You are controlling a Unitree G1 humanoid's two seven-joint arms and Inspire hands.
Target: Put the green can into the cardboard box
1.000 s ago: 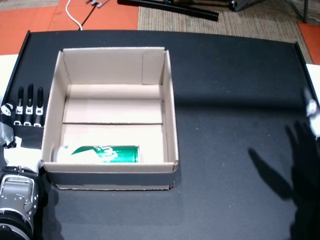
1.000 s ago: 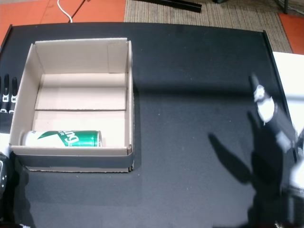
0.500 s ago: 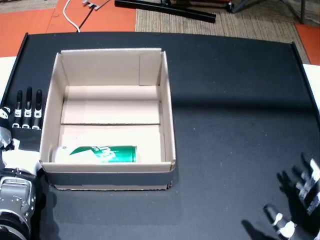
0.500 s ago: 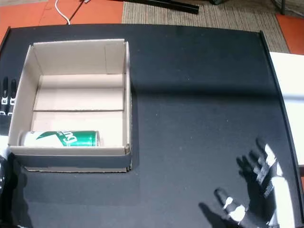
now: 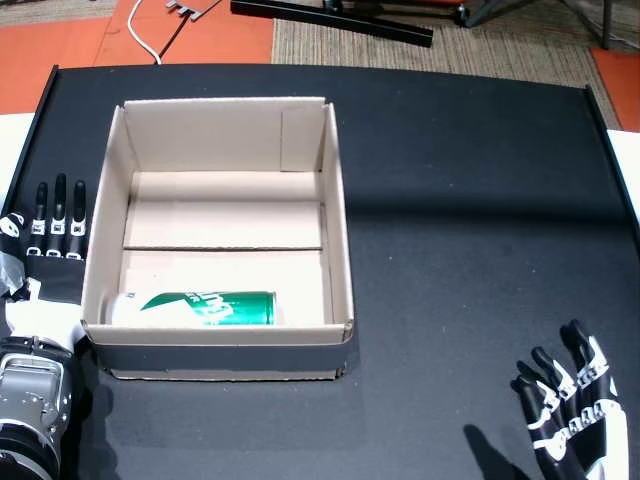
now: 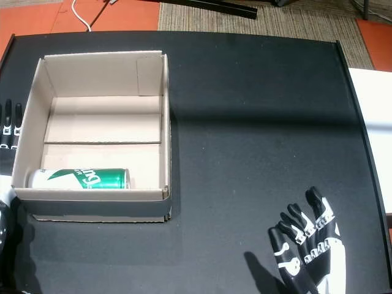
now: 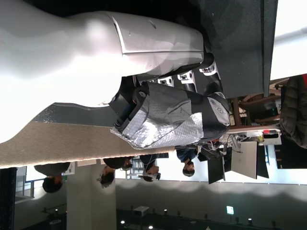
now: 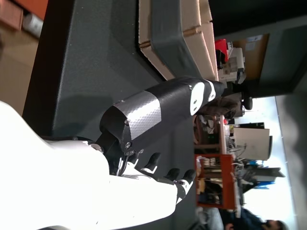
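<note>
One green can [image 5: 195, 308] lies on its side inside the one cardboard box [image 5: 337, 220], lower left of frame, against the near wall. Two hands: the left hand [image 5: 52, 232] at the left edge, fingers straight, empty, partly cut off; the right hand [image 6: 308, 248] lower right, fingers spread, holding nothing, wrist cropped.

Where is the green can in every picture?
Head view: green can lying on its side in the cardboard box's near-left corner.
Other head view: green can, same corner, box.
Left wrist view: not in it.
Right wrist view: not visible; only the box's outside.
Shared landmark: the box.
</note>
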